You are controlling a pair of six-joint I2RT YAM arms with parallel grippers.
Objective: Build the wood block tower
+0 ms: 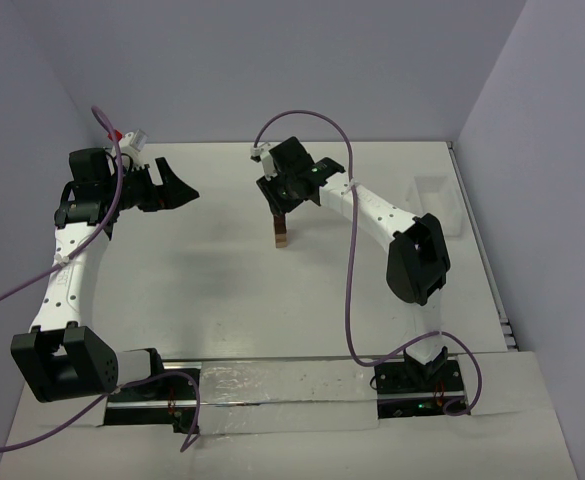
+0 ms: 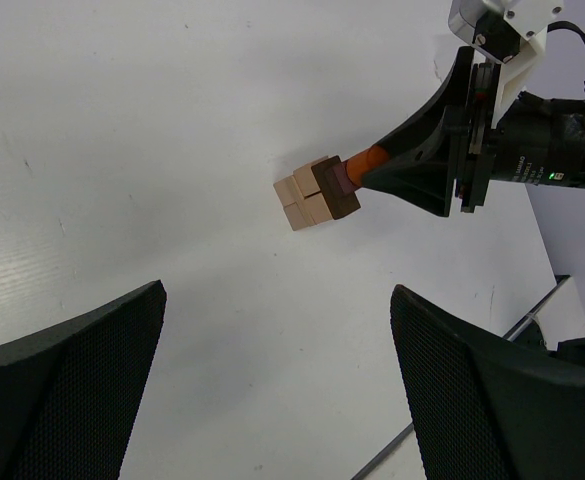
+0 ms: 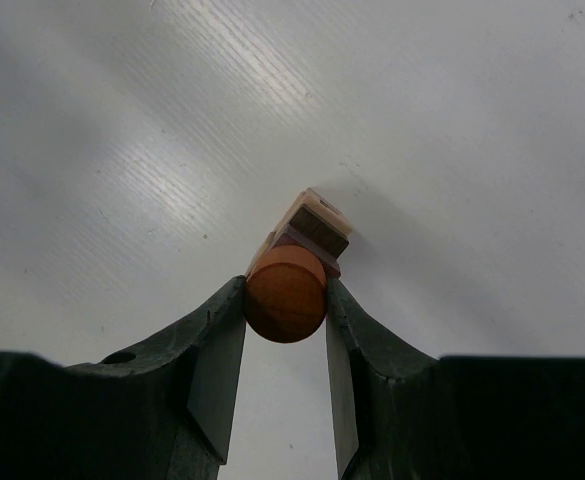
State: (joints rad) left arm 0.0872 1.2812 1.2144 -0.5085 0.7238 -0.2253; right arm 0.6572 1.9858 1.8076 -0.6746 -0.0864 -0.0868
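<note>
Near the middle of the white tabletop [image 1: 222,290], a narrow tower [image 1: 282,236] of small wood blocks: tan cubes [image 2: 300,205] lower down, then a dark brown block, with a reddish-purple block as the top layer. Directly above it, the right tool [image 1: 280,212], pointing down and pinching an orange cylinder [image 3: 285,293] between its two fingers [image 3: 217,340], one on either side of the round body. In the left wrist view, the cylinder's lower end right at the reddish-purple block, apparently touching it; no gap discernible there, though too small to tell for certain. In the right wrist view, only the round top face of the cylinder, with a corner of the tower peeking out from behind it. Well off to the left, raised above the tabletop and apart from the tower, the left tool [image 2: 277,292], spread wide with nothing between its fingers and facing toward the stack. Over by the right wall, far from everything else, a clear box [image 1: 434,200] on the tabletop.
</note>
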